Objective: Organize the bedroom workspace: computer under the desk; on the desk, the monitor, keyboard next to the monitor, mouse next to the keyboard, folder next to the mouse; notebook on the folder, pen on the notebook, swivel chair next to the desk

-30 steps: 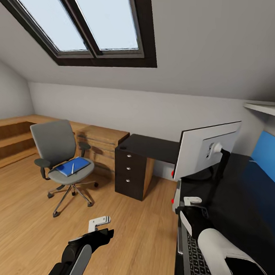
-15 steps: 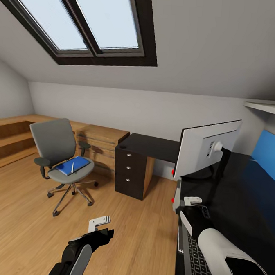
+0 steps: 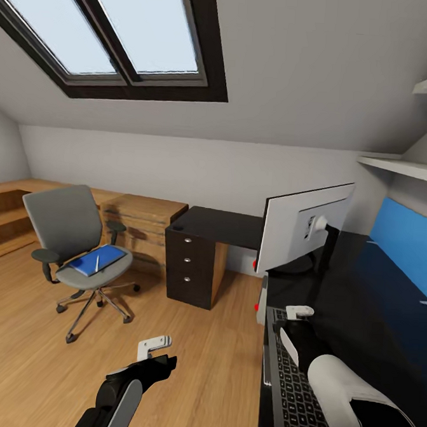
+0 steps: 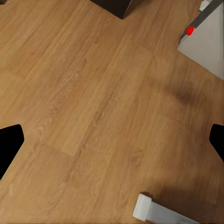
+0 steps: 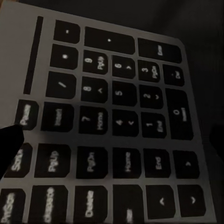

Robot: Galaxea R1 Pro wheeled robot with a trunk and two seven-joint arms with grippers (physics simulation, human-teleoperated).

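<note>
The step in hand is probably fetching the folder point(image 3: 97, 260) from the swivel chair point(image 3: 74, 242), which stands at the far left on the wood floor point(image 3: 27, 328), well apart from the desk point(image 3: 373, 301). To do it well, the robot should roll close enough that the left arm reaches the seat without stretching, then approach the folder's edge low and flat, minding the pen point(image 3: 97, 263) lying on top, which could roll off if the folder tilts. The notebook cannot be made out.

The left gripper point(image 3: 154, 344) hangs low over bare floor near the middle, pointing forward and down; its dark fingertips point(image 4: 10, 144) sit far apart at the wrist picture's edges, spread wide and empty. Further right, the monitor point(image 3: 301, 229) stands on the desk with the keyboard point(image 3: 291, 384) just near of it. The right gripper point(image 3: 299, 312) rests just over the keyboard's number pad, forearm angled in from the near right; its fingers appear parted, holding nothing.
</note>
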